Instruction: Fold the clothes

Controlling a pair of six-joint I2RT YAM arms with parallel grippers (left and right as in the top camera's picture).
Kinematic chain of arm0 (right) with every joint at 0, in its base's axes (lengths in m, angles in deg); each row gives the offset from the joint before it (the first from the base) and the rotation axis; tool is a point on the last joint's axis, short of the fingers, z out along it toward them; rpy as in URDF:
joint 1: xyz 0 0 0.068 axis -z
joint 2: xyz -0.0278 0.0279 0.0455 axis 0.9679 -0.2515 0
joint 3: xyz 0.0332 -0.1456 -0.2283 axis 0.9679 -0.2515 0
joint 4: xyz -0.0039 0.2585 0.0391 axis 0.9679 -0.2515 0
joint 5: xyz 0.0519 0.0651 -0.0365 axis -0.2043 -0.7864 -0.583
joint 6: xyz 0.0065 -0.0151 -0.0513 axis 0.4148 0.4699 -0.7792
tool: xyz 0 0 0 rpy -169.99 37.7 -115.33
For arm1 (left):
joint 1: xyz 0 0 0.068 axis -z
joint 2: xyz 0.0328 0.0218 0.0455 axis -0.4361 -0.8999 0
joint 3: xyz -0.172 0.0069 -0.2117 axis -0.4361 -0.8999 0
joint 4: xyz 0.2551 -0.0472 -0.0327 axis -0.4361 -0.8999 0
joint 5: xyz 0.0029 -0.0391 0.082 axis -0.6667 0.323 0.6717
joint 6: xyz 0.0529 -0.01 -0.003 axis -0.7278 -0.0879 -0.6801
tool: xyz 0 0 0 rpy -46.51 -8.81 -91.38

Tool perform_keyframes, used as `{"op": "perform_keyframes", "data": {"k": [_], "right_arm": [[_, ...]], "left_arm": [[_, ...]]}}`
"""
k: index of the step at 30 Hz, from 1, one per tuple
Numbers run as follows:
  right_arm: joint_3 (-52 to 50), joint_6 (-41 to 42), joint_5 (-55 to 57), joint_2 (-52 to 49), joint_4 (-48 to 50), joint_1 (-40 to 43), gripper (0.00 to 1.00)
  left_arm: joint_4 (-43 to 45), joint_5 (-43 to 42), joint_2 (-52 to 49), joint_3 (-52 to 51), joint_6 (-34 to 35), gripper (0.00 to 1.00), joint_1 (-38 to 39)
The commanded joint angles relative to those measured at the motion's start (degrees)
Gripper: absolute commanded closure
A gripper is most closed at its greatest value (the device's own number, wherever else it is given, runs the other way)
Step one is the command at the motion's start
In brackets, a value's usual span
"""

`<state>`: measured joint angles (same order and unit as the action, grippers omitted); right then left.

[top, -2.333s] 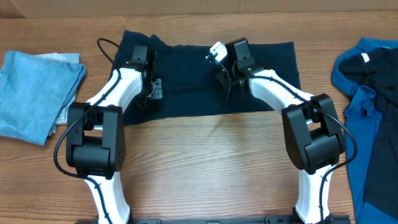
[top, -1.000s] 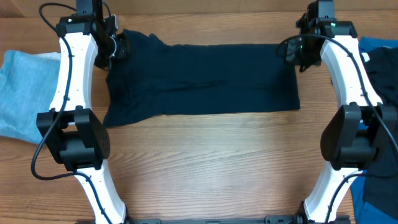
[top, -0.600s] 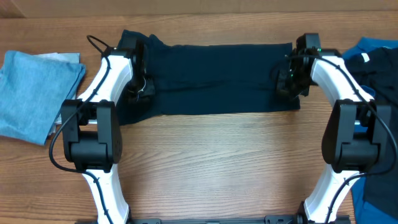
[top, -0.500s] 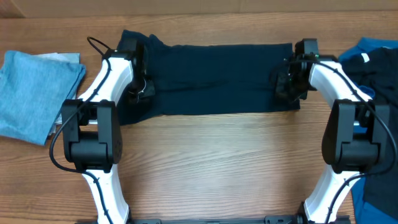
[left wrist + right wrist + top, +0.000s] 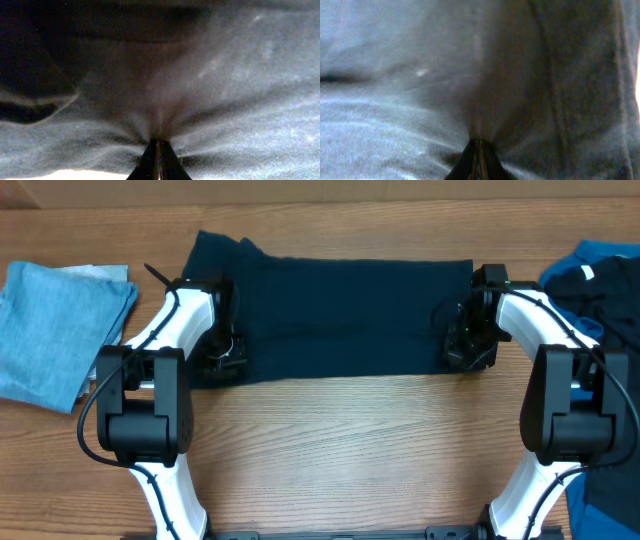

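Observation:
Of the clothes, a very dark navy garment (image 5: 340,315) lies spread in a wide band across the back of the table. My left gripper (image 5: 225,358) is at its near left corner, shut on the fabric. My right gripper (image 5: 463,352) pinches the near right corner, also shut. In the left wrist view the cloth (image 5: 225,90) bunches in creases that fan out from my closed gripper (image 5: 157,146). The right wrist view shows the same: cloth (image 5: 395,100) gathered at the closed gripper (image 5: 479,145).
A folded light blue cloth (image 5: 50,330) with a pale grey piece (image 5: 102,365) under it lies at the left edge. A heap of royal blue and dark garments (image 5: 600,300) sits at the right edge. The bare wooden table (image 5: 340,450) stretches toward me.
Both arms have drawn back to the garment's near edge, bringing fabric along. The band now reaches slightly nearer to me.

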<state>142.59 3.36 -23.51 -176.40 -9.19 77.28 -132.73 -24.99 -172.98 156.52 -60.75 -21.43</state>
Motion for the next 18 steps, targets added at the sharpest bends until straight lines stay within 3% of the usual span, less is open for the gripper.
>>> {"op": "perform_keyframes", "data": {"k": [1, 7, 14, 18], "right_arm": [[-2.1, 4.4, 4.3, -0.7, -3.7, 0.2, 0.96], [-2.1, 9.1, 9.1, -0.7, -13.2, 0.2, 0.96], [-2.1, 8.4, 10.0, -0.7, -13.1, 0.2, 0.96], [-2.1, 8.4, 10.0, -0.7, -12.8, 0.2, 0.96]], "left_arm": [[-4.3, -0.2, -1.8, -2.0, 1.7, 0.96, 0.1], [-10.0, -2.9, -1.8, -2.0, 1.6, 0.96, 0.1], [-11.4, -2.9, -0.5, -1.3, 1.1, 0.96, 4.2], [-15.3, -2.9, 7.5, 3.5, 1.1, 0.96, 5.5]]}}
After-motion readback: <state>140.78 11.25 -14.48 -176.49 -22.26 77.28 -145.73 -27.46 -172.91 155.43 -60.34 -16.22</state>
